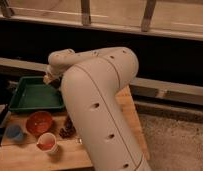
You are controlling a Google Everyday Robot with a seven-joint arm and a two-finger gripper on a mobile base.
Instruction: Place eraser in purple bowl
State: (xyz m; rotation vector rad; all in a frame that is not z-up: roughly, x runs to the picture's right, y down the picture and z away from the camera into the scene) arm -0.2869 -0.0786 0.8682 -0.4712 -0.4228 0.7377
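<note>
My gripper is at the end of the big white arm, just above the back right corner of the green tray. The eraser does not show; I cannot tell whether the gripper holds anything. A dark maroon shape lies on the wooden table right of the orange-red bowl. The arm hides most of it, so I cannot tell if it is the purple bowl.
A small blue cup and a white cup with red inside stand at the table's front left. The arm covers the table's middle. A dark wall and railing run behind the table, and grey floor lies to the right.
</note>
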